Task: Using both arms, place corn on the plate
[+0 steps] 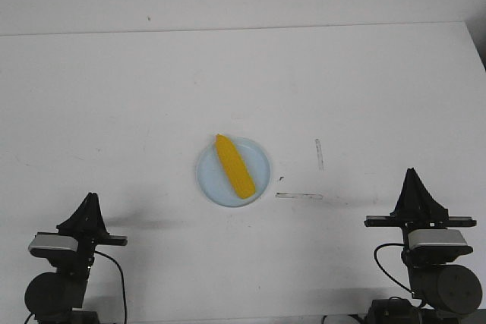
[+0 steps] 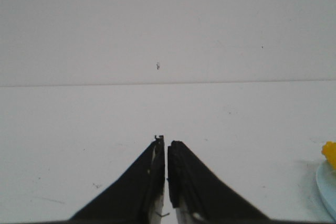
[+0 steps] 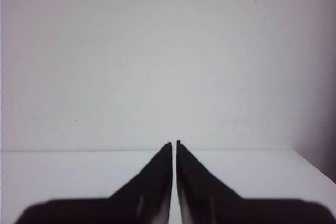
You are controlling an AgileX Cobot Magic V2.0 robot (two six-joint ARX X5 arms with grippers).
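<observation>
At the near edge of my white table sit 2 black arms, 1 toward each near corner. My left gripper has its jaws pressed nearly together, only a thin slit between them, holding nothing. My right gripper is the same, closed and empty. Farther in, near the table's middle and between the 2 arms, the yellow corn lies diagonally on the pale blue plate. 2 thin clear strips lie just right of the plate.
</observation>
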